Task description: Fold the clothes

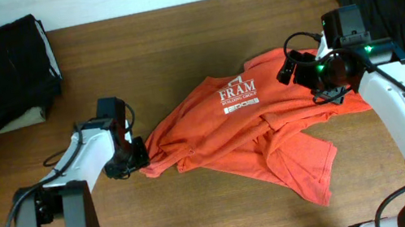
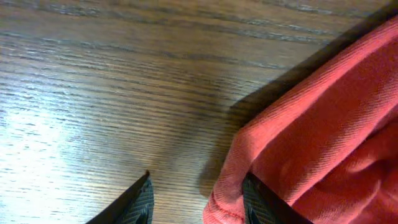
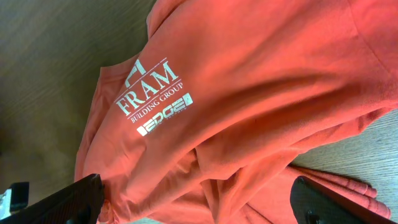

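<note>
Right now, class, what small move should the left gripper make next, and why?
Probably close the left gripper on the edge of the shirt. Its jaws stand open at the shirt's left edge, with cloth bunched against one finger. The shirt lies crumpled, so it likely needs a grip there before it can be pulled flat.
</note>
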